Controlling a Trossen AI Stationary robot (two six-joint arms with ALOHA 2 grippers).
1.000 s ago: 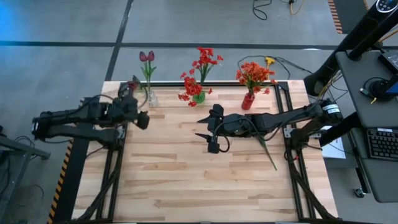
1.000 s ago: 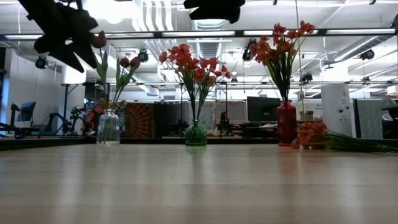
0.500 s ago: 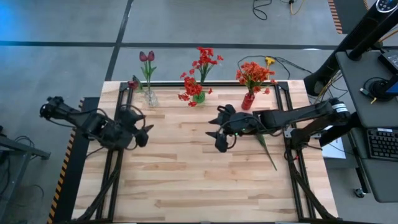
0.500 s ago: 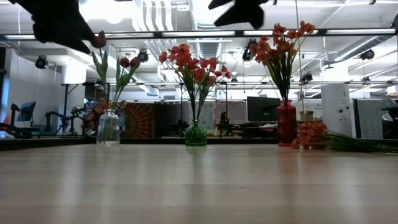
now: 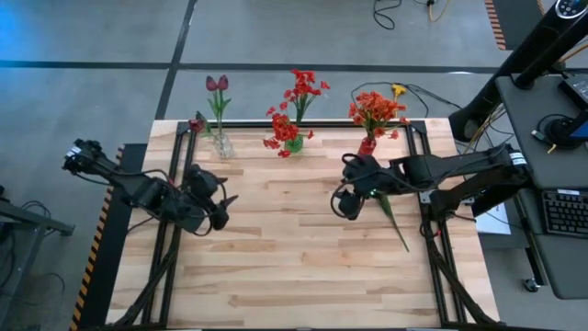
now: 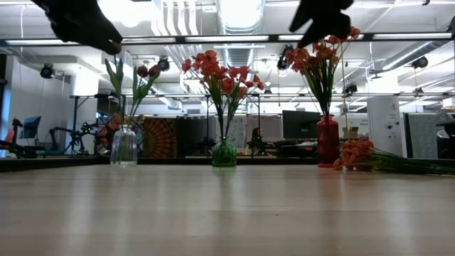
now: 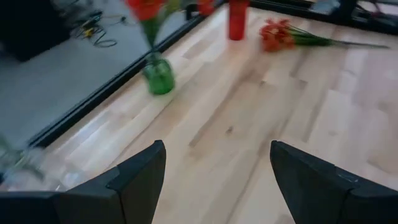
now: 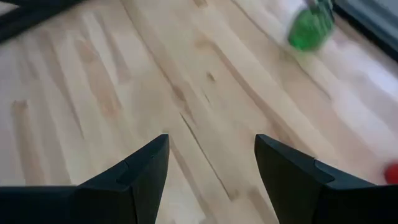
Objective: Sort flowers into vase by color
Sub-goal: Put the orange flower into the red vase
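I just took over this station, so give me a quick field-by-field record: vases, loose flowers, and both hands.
clear vase: far left of the row, maroon tulips
green vase: middle, red blooms
red vase: right, orange blooms
loose orange flower: lying flat on the table near the red vase, not yet in a vase
left hand: open, empty, above the table's left side
right hand: open, empty, above the table, beside the loose flower's bloom end

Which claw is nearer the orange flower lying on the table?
Right. The right claw hangs open just beside the loose orange flower, above its bloom end. The left claw is open too, far across the table on the clear vase side.
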